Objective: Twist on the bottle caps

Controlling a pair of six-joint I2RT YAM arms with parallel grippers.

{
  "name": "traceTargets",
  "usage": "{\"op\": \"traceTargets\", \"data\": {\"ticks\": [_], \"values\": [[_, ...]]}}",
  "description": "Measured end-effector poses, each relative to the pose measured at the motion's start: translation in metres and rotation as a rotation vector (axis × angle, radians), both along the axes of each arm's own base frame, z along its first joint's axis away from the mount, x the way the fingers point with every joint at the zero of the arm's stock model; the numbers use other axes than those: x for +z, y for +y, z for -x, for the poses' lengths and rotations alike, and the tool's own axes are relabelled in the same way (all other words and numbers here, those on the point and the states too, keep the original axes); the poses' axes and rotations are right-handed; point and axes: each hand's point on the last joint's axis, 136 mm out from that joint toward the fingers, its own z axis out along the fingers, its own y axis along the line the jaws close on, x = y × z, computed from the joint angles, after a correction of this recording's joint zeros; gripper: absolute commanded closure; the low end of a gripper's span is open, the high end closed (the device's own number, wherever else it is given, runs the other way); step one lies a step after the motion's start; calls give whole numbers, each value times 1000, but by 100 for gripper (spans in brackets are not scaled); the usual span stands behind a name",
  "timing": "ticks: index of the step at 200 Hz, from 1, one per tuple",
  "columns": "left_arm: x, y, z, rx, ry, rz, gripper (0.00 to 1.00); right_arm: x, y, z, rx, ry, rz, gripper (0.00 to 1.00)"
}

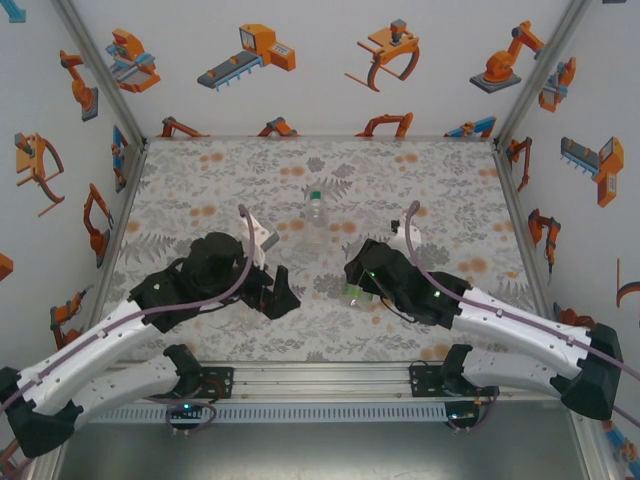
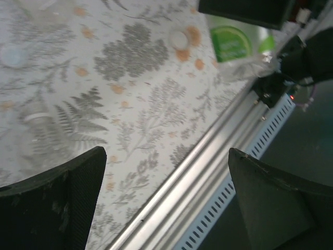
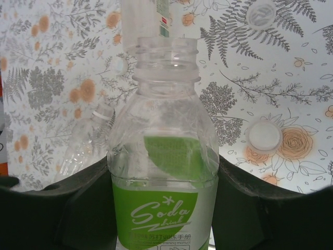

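My right gripper [image 3: 164, 208] is shut on the body of a clear bottle with a green "Soda" label [image 3: 165, 172]; its neck is uncapped. From above, that bottle [image 1: 357, 293] stands just under the right gripper [image 1: 352, 283]. A second clear bottle [image 3: 83, 140] lies on its side to the left. A third bottle [image 1: 315, 213], green-capped, stands upright mid-table. Two white caps [image 3: 264, 136] [image 3: 260, 13] lie loose on the cloth. My left gripper [image 2: 166, 198] hangs open and holds nothing, above the table's near edge [image 1: 278, 298]. It also sees a white cap [image 2: 178, 37] and the green-labelled bottle [image 2: 234, 44].
The patterned tablecloth [image 1: 220, 180] covers the table, boxed in by white walls on three sides. An aluminium rail [image 2: 208, 156] runs along the near edge beneath my left fingers. The lying bottle [image 2: 39, 122] shows faintly at the left.
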Motion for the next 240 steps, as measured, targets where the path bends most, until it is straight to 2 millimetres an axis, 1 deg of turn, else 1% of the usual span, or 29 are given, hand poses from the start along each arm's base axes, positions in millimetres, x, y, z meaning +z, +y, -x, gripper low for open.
{"op": "traceTargets", "data": {"ticks": [11, 25, 56, 77, 110, 134, 160, 179, 215, 240], "values": [[-1, -14, 12, -40, 24, -3, 6, 2, 1, 0, 3, -7, -11, 67], [2, -29, 21, -70, 42, -3, 6, 5, 3, 0, 8, -15, -24, 67], [24, -61, 29, -94, 44, 77, 5, 13, 3, 3, 15, -36, -64, 68], [28, -72, 30, -88, 19, 101, 2, 20, 3, 4, 19, -51, -96, 68], [45, -86, 26, -71, -42, 172, 1, 29, 7, 5, 34, -68, -137, 68], [41, -102, 18, -61, -61, 183, 1, 34, 11, 4, 42, -79, -158, 68], [25, -116, 13, -69, -51, 155, 0, 40, 12, 3, 42, -93, -179, 68], [18, -121, 9, -65, -47, 144, 1, 45, 13, 3, 46, -108, -196, 68], [22, -123, 2, -46, -61, 164, 4, 54, 15, 1, 48, -134, -231, 68], [26, -126, -1, -39, -75, 185, 5, 54, 13, 2, 48, -142, -243, 68]]}}
